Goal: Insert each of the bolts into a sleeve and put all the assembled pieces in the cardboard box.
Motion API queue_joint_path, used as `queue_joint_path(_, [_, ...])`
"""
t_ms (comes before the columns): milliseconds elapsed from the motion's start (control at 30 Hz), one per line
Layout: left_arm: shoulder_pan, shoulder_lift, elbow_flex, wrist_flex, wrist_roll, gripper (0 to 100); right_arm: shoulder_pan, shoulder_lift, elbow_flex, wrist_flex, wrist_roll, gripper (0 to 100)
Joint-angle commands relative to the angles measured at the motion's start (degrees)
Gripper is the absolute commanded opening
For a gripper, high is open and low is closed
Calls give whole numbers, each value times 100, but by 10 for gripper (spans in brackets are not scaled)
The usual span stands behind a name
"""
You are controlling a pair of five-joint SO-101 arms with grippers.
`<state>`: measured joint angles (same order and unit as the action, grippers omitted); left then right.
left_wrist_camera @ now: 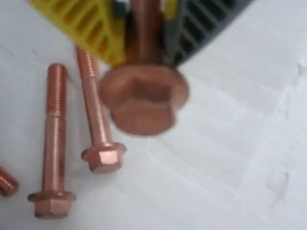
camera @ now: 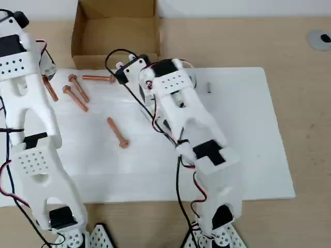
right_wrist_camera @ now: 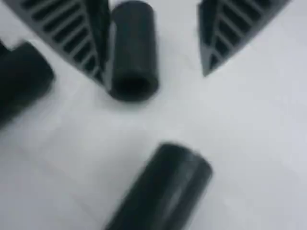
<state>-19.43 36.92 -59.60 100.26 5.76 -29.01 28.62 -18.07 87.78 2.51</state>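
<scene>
Copper bolt, likely stiff and weighty, is clamped by its shank in the left claw near the cardboard box. Just before that box, the right claw gapes wide around a black sleeve, probably best pinched mid-length.

Robotics lab bench, wooden table, white mat
</scene>
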Motion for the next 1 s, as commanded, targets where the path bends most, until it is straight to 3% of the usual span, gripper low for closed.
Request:
queue_joint_path(0, [88, -277, -35, 18, 26, 10, -171, -4, -75, -167, -308, 141])
queue_joint_path(433, [97, -277, -35, 18, 35, 10, -180, 523, -1068, -325, -387, 142])
queue_joint_path(633, [97, -277, -35, 18, 35, 10, -180, 1253, -1912, -273, -1371, 142])
queue_joint_path(967, [44, -277, -26, 18, 0, 10, -171, 1991, -2510, 88, -1407, 142])
